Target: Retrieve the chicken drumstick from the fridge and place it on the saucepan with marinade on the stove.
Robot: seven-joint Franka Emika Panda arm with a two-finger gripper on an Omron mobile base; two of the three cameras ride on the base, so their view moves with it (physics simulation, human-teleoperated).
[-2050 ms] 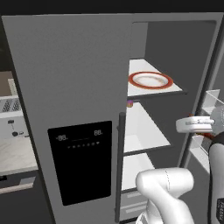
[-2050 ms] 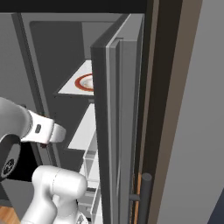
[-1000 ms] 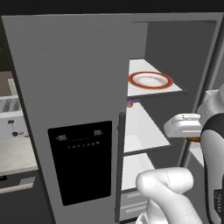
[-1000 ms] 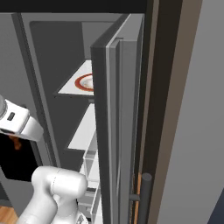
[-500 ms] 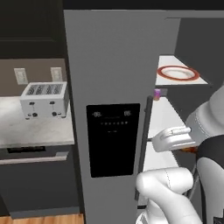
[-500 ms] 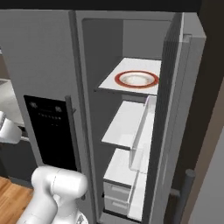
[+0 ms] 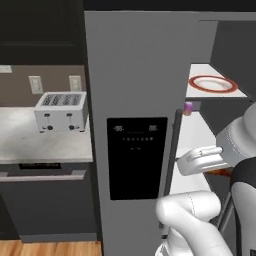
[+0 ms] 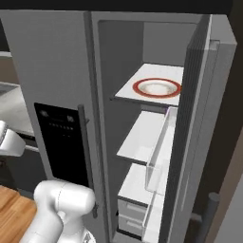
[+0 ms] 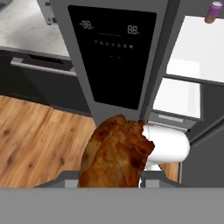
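End effector (image 9: 111, 186) clenched on the chicken drumstick (image 9: 114, 153), held clear in front of the fridge (image 7: 135, 75), below its dispenser panel (image 9: 111, 57), presumably withdrawn for carriage to the stove; door open.

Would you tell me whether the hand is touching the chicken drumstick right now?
Touching. In the hand view the chicken drumstick rises directly from the hand at the bottom edge, clear of the fridge behind it, so it is gripped.
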